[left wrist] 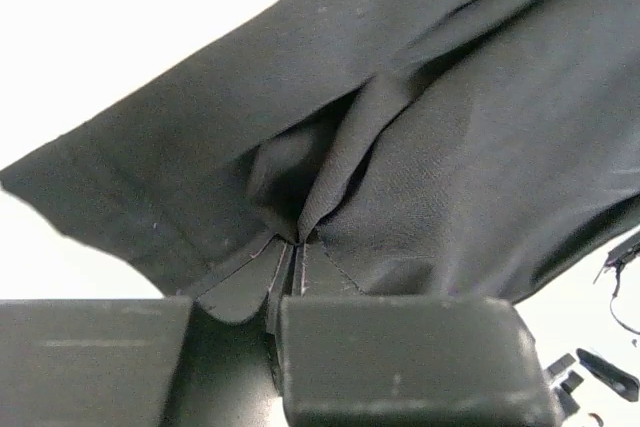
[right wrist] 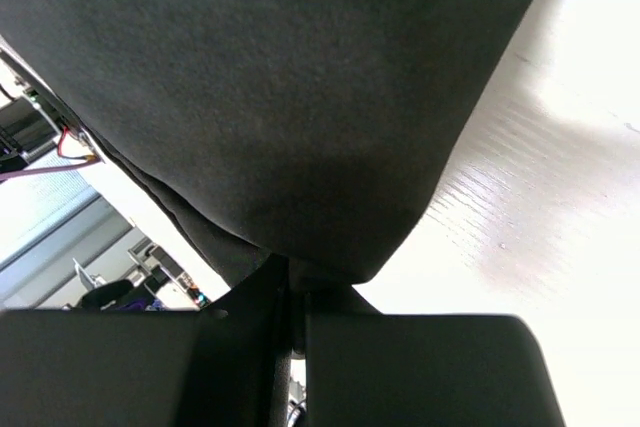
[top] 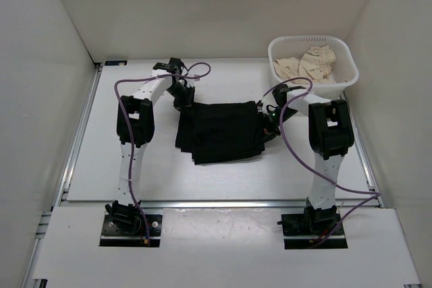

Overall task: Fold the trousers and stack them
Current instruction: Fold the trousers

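Left end effector (left wrist: pixel 297 244) pinches matte black trousers (top: pixel 223 129), bunching puckered folds.

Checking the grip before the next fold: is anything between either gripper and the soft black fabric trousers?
Nothing visible. The left gripper is shut on a bunched fold of the black fabric trousers, the right gripper on their edge. The white plastic basket holding beige cloth sits apart at the far right.
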Controlling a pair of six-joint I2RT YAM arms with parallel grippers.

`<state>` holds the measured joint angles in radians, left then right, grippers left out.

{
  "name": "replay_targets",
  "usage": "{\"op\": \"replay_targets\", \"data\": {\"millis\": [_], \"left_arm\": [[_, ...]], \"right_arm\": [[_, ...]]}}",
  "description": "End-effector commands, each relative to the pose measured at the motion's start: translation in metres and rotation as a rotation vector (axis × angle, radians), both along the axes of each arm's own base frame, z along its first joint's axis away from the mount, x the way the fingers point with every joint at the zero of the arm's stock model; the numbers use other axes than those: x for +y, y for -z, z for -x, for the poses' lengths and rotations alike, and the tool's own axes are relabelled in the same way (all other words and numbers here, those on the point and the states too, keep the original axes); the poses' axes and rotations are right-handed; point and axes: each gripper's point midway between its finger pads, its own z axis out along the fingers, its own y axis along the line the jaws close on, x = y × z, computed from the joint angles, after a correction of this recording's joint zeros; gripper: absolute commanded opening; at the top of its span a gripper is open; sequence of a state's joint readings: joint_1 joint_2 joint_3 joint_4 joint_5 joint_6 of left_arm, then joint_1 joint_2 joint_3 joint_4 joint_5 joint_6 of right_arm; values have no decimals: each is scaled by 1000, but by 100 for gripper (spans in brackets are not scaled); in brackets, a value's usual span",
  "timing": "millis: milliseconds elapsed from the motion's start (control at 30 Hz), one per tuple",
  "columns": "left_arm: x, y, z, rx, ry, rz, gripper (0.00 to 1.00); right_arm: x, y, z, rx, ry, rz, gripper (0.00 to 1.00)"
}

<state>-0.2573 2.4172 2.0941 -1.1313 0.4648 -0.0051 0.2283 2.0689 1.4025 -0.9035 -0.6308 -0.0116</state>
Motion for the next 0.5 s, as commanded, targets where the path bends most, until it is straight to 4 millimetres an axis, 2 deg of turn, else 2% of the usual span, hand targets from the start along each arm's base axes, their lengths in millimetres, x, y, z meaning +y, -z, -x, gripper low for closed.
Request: {"op": "replay_targets", "data": {"millis": [0, 33, 67, 100, 200, 267, 367, 433, 467], "left_arm": [[0, -93, -26, -232, -9, 68, 14], [9, -113, -35, -295, -31, 49, 14], [11, -129, -37, -336, -36, 44, 14], [18, -153, -39, -394, -52, 41, 14], [30, -175, -42, -466, -82, -12, 14], [39, -172, -43, -474, -102, -64, 14], [55, -137, -51, -421, -130, -146, 14], [61, -106, -54, -368, -135, -200, 14], [72, -96, -57, -355, -152, -241, 14]], "right_arm": [[-9, -12, 0, -28, 13, -5, 0], [-10, -15, -1, -41, 13, 2, 0], [-12, -16, 1, -48, 13, 10, 0], [-12, -16, 1, -48, 13, 10, 0], [-15, -24, 0, -60, 22, 7, 0], [-15, -24, 2, -45, 29, 11, 0], [-9, -26, 3, -35, 11, 13, 0], [-4, -27, 2, -37, -1, 3, 0], [0, -26, 4, -27, -14, 5, 0]]}}
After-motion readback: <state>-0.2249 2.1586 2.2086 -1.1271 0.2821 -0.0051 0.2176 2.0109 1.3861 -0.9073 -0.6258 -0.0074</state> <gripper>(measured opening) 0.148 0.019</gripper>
